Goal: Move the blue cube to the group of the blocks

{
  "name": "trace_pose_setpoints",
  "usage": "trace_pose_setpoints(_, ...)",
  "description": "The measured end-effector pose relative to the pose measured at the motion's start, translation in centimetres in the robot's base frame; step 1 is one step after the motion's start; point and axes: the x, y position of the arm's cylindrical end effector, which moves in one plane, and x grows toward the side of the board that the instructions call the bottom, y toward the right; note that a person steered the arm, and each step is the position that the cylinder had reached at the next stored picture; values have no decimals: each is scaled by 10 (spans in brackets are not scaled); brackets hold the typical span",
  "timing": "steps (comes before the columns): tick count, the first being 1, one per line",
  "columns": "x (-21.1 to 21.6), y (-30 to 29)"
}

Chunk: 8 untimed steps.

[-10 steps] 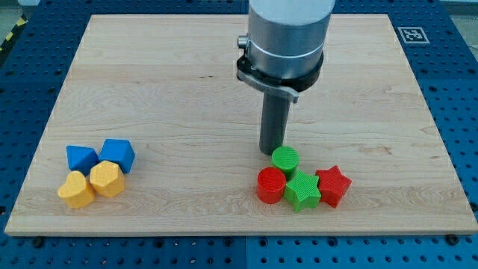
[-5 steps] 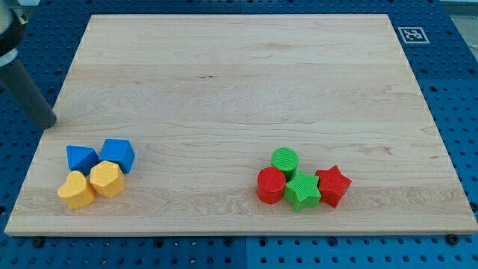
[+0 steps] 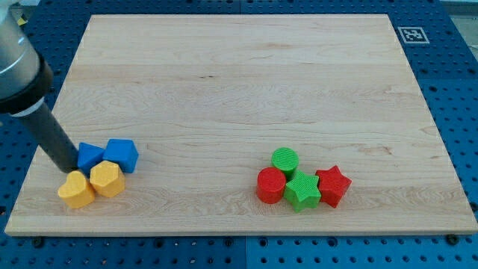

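Observation:
The blue cube sits at the view's lower left on the wooden board. Beside it on the left is a blue triangular block. Just below them lie a yellow heart and a yellow hexagonal block. My tip rests on the board, touching the left side of the blue triangular block, above the yellow heart. A second group lies at the lower right: green cylinder, red cylinder, green star, red star.
The board lies on a blue perforated table. A black-and-white marker tag sits at the board's top right corner. The arm's grey body fills the view's upper left.
The rod moved from the green cylinder to beyond the board's left edge, then down and right onto the blue triangular block. That block and the blue cube have shifted slightly right.

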Motion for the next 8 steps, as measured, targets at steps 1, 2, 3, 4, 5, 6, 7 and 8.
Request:
trace_pose_setpoints(1, 0, 32)
trace_pose_setpoints(2, 0, 71)
trace_pose_setpoints(3, 0, 104)
trace_pose_setpoints(4, -2, 128)
trace_pose_setpoints(5, -16, 133)
trace_pose_setpoints(6, -39, 125)
trace_pose_setpoints(7, -35, 143)
trace_pose_setpoints(8, -11, 174)
